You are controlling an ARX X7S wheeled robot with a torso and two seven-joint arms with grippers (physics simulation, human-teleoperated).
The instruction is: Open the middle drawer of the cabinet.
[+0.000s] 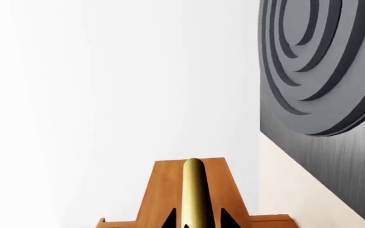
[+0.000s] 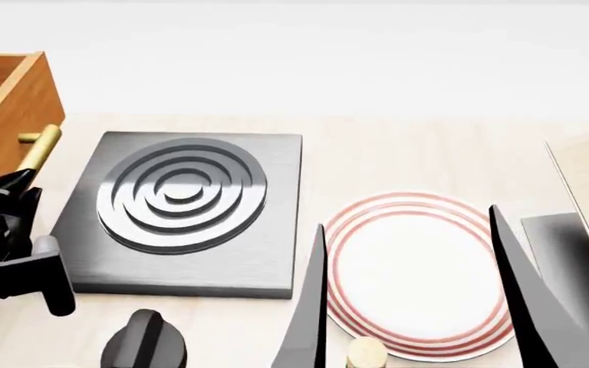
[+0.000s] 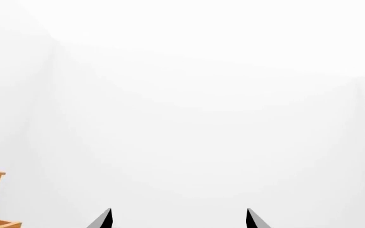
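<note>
Left claw (image 1: 195,223) cropped, straddling brass handle (image 1: 193,190)

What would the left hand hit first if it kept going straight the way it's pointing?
Likely the brass handle lying between the left hand's fingertips, then the orange-brown drawer front behind it.

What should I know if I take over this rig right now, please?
Left gripper: its fingers flank the brass cylindrical bar handle of an orange-brown wooden drawer; a firm clamp cannot be confirmed.
Right gripper: open, empty, hanging over the red-ringed white plate.
Done: that drawer already stands out, its box open on top.
Left: check that it is the middle one, finish the pull, release.
</note>
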